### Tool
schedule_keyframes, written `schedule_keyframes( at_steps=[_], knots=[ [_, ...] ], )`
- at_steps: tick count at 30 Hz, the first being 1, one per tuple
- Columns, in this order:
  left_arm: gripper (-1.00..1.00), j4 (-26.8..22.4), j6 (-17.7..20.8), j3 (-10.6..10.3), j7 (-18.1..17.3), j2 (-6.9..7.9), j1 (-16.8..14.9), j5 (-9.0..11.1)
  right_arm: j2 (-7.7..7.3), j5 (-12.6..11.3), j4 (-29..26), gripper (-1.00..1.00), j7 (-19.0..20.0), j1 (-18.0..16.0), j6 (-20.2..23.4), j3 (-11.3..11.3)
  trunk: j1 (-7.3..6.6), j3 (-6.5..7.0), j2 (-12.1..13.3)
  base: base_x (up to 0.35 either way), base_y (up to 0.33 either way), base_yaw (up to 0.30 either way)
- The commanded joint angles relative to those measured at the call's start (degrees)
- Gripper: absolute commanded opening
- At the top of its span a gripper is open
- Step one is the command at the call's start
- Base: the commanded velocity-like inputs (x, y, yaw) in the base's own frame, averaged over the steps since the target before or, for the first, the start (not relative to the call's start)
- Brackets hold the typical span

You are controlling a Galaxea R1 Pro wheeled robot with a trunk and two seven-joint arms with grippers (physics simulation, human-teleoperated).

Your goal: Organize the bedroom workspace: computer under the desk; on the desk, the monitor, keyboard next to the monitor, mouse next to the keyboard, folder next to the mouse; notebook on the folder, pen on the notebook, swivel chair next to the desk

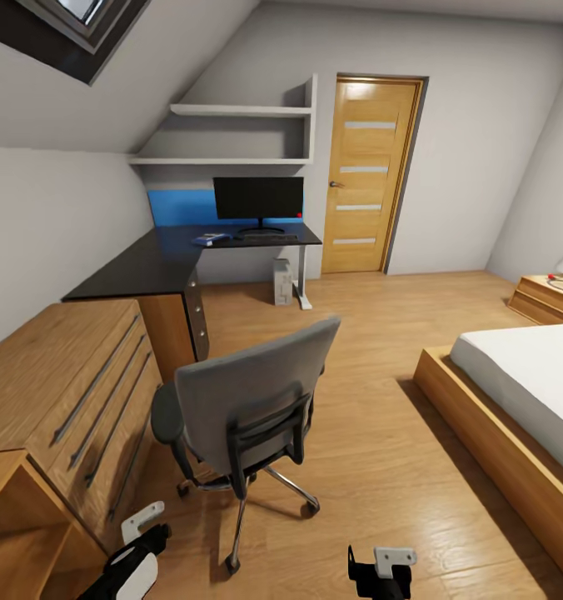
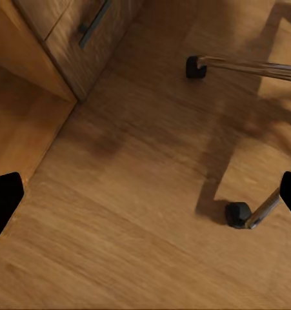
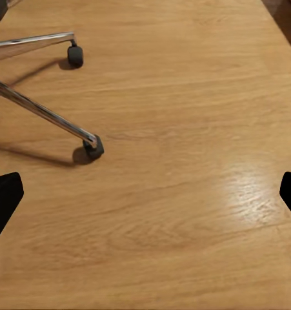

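The swivel chair (image 1: 248, 408) stands on the floor just ahead, its grey back towards me and hiding the seat. Beyond it, the black L-shaped desk (image 1: 148, 262) carries the monitor (image 1: 258, 200), with the keyboard (image 1: 269, 237) in front of it. A flat bluish item (image 1: 211, 240), perhaps the folder, lies left of the keyboard. The computer (image 1: 281, 282) stands under the desk. I cannot make out the mouse, notebook or pen. My left gripper (image 2: 145, 197) and right gripper (image 3: 145, 197) hang open over the floor near the chair's wheels (image 2: 237, 214) (image 3: 92, 147).
A light wooden chest (image 1: 73, 392) with bar handles stands close on the left. The bed (image 1: 523, 400) lies on the right, with a low nightstand (image 1: 552, 296) beyond it. A wooden door (image 1: 369, 175) is in the far wall. Open floor runs between chair and bed.
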Motion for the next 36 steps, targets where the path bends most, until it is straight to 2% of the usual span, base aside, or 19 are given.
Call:
schedule_keyframes(
  at_steps=[1,7,11,36],
  knots=[
    [1.0,-0.1,-0.3,-0.4,0.3,0.88,0.0,0.8,-0.01,0.0,0.0,1.0,-0.5,0.0,0.0,0.5,0.22,-0.24,-0.4,0.0,0.0,0.0],
    [1.0,-0.3,-0.2,-0.4,-0.1,1.73,0.0,2.8,-0.03,0.1,0.0,1.0,-0.4,0.0,-0.1,0.5,1.54,-1.31,-2.8,0.0,0.0,0.0],
    [1.0,-0.5,-0.2,-0.4,-0.2,1.77,0.0,3.3,0.05,0.1,-0.1,1.0,-0.4,0.0,-0.1,0.6,2.42,-2.03,-4.5,0.0,0.0,0.0],
    [1.0,-1.1,-0.3,-0.4,-0.2,1.83,0.0,3.3,0.09,-0.1,-0.1,1.0,-0.5,0.0,-0.7,0.5,7.91,-6.52,-14.5,0.0,0.0,0.0]
  ],
)
